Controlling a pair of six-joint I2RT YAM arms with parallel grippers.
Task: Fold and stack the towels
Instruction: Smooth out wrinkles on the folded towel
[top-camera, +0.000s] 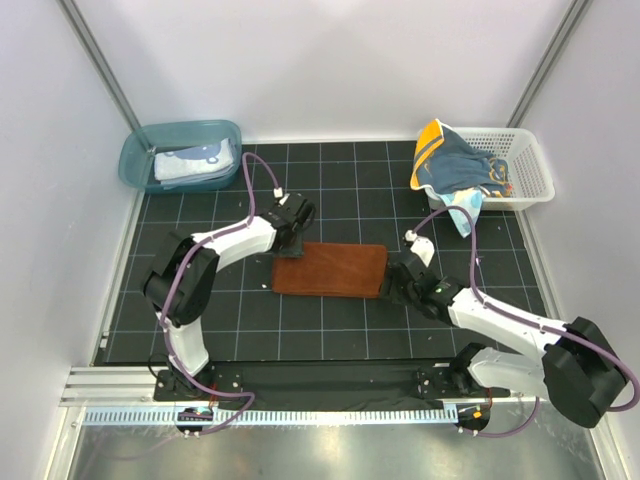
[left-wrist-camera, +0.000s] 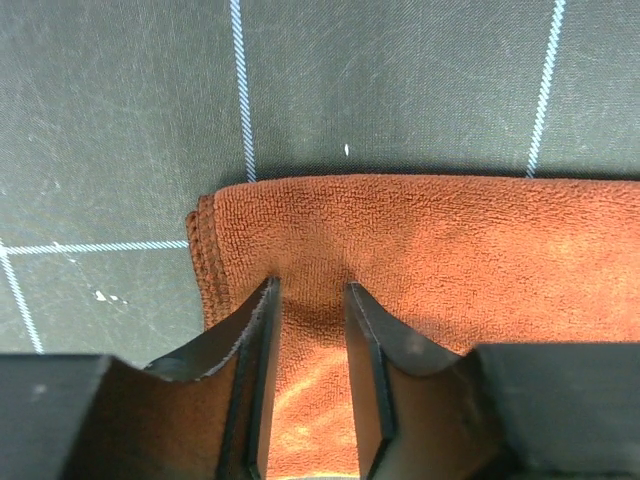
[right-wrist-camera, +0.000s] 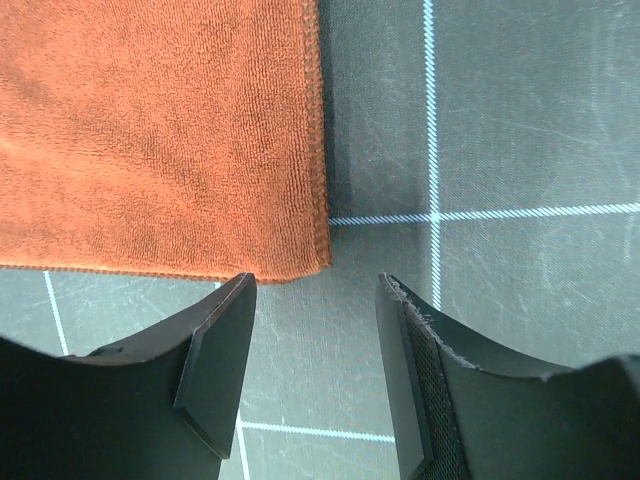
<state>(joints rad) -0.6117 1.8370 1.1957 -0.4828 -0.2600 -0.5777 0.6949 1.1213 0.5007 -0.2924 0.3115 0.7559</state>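
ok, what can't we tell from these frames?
- Left wrist: whether the left gripper pinches the rust towel or only presses on it; its fingers hide the contact.
- Top: count of tub towels and basket towels; too small, overlapping.
- Right wrist: most of the rust towel is cut off by the top and left edges.

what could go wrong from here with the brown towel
The right gripper is open over bare mat, just off a corner of the rust-brown towel; closing there would likely miss. The left gripper straddles only a narrow strip near the towel's edge, so it may pinch one layer and drag the fold open.
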